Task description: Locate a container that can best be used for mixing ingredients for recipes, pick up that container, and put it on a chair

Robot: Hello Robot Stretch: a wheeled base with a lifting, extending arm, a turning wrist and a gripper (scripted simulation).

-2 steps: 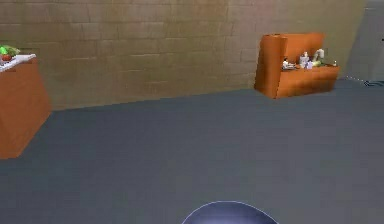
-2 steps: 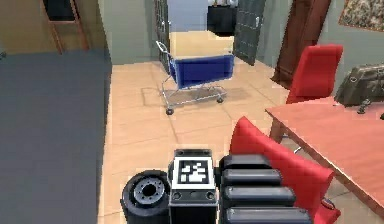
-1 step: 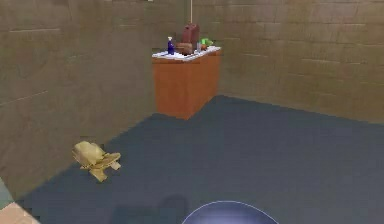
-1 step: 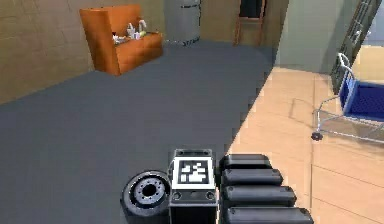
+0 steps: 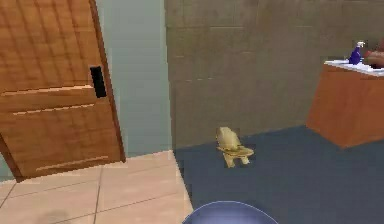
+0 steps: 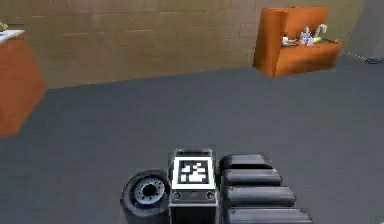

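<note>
Forward view, left to right. We are looking at a wooden door (image 5: 50, 85) on the left, with a black plate (image 5: 98, 82) sitting at its right edge. Tan floor tiles (image 5: 90, 195) are lying below it. A teal wall strip (image 5: 135, 75) is standing next, then a brown block wall (image 5: 250, 65). On the dark floor (image 5: 310, 175), near that wall's foot, a small tan chair (image 5: 233, 147) is sitting. At the bottom edge a rounded blue-grey shape (image 5: 220, 213) is poking up, cut off by the edge. We are unable to tell whether it is the mixing container. Far right, an orange counter (image 5: 345, 105) is carrying a purple bottle (image 5: 356, 55).

Arm side view, left to right. A near counter (image 6: 18, 90), also orange, is cutting in at the left edge. At bottom middle, the gripper (image 6: 147, 197) is showing as a dark round body just left of a white marker square (image 6: 192, 170). Dark arm segments (image 6: 255, 185) are lying to its right. We are not making out the fingers, so we cannot tell how they stand or whether they are holding anything. At upper right, a far counter (image 6: 295, 55) is bearing small clutter (image 6: 305, 38).
</note>
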